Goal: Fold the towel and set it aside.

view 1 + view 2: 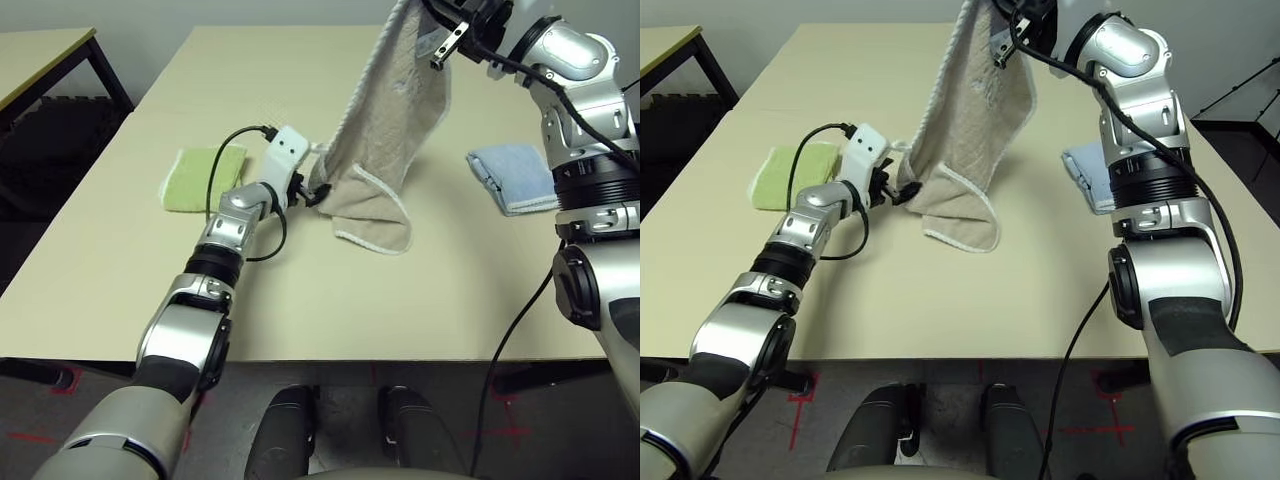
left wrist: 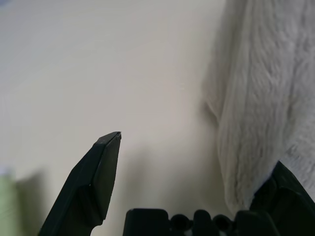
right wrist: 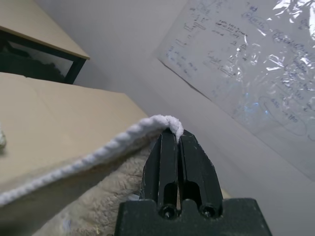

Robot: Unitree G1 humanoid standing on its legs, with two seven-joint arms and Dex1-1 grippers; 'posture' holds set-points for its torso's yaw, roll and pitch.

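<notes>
Your left hand (image 2: pixel 197 167) has its fingers (image 2: pixel 93 182) spread wide over the tabletop (image 2: pixel 98 69), with the towel (image 2: pixel 261 108) hanging against one finger.

Three towels on one counter (image 1: pixel 400 320).
One beige towel (image 1: pixel 390 130), one green towel (image 1: pixel 203 179), one blue towel (image 1: pixel 515 175); two tools: left tool (image 1: pixel 312 190), right tool (image 3: pixel 178 142).

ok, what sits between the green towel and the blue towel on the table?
The beige towel, hanging from the shut right gripper with its lower end on the table, plus the open left gripper beside it. Head views show the green towel and blue towel.
</notes>
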